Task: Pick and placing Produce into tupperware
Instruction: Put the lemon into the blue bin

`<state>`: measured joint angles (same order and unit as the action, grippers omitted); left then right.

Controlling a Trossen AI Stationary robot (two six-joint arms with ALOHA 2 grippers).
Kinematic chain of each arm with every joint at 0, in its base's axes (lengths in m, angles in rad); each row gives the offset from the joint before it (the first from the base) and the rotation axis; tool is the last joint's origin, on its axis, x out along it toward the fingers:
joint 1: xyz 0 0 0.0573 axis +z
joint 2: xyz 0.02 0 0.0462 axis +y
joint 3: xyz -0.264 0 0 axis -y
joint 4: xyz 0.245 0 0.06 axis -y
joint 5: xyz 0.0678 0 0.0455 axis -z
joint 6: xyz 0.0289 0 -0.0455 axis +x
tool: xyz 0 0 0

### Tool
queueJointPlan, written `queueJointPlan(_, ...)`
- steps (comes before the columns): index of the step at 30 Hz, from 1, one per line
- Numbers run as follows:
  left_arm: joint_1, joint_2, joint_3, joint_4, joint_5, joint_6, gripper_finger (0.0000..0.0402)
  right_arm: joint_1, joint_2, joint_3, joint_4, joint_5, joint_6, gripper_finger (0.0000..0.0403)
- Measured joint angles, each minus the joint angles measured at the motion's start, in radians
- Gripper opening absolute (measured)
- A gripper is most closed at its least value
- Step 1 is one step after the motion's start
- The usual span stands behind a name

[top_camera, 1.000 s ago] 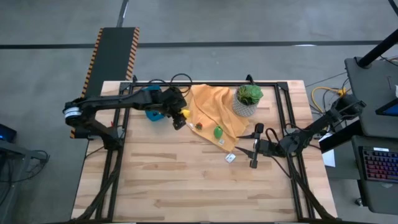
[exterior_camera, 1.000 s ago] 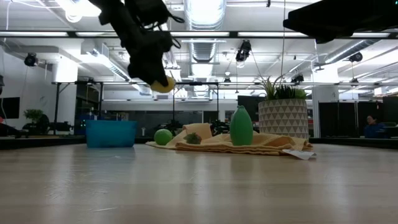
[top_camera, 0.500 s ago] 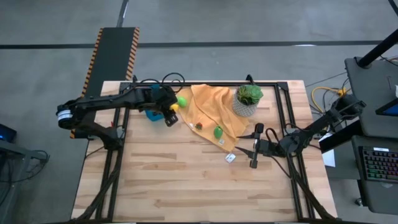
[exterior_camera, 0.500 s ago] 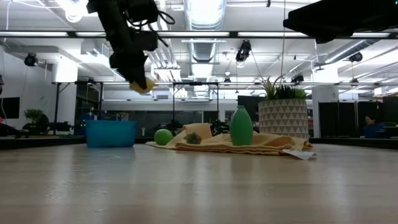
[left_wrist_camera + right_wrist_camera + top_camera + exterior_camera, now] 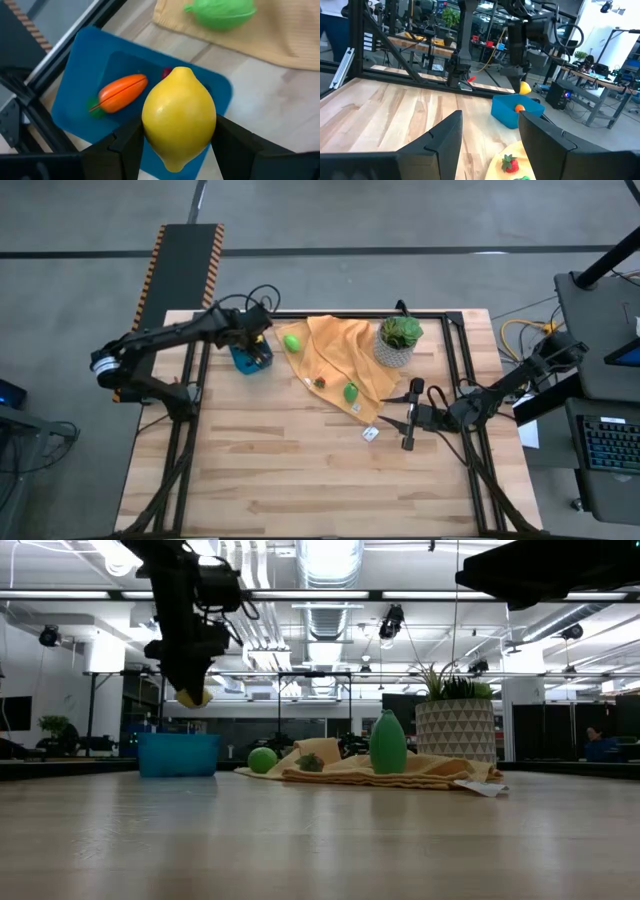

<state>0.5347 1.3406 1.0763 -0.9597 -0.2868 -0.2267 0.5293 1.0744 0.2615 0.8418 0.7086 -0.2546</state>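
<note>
Carrot (image 5: 122,92) partly fills tupperware (image 5: 85,70)

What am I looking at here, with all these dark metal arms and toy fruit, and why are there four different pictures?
It is a robot with two dark arms at a wooden table, each ending in a two-fingered pincer. One picture looks straight down from above, one looks level across the tabletop, and two come from cameras on the arms' wrists.

The left pincer is shut on a yellow toy lemon and holds it above a blue container; the level view shows the lemon in the air over it. A toy carrot and something small and red already lie inside.

On the table are an orange-yellow cloth with a round green fruit, a second green piece and a small strawberry, and a potted plant. The right pincer waits open near the table's right side, holding nothing.
</note>
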Motion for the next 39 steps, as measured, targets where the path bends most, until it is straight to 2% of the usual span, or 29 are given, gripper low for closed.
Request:
queueJointPlan(5, 0.042, 0.022, -0.039, 0.012, 0.043, 0.024, 0.0178, 0.0, 0.0, 0.0, 0.0, 0.0, 0.0, 0.0187)
queueJointPlan(10, 0.062, 0.054, -0.072, 0.029, 0.043, 0.036, 0.0178, 0.0, 0.0, 0.0, 0.0, 0.0, 0.0, 0.0187)
queueJointPlan(24, 0.065, 0.187, -0.076, 0.062, 0.073, 0.076, 0.0186, 0.0, 0.0, 0.0, 0.0, 0.0, 0.0, 0.0187)
queueJointPlan(39, 0.066, 0.18, -0.076, 0.067, 0.07, 0.086, 0.0188, 0.0, 0.0, 0.0, 0.0, 0.0, 0.016, 0.0187)
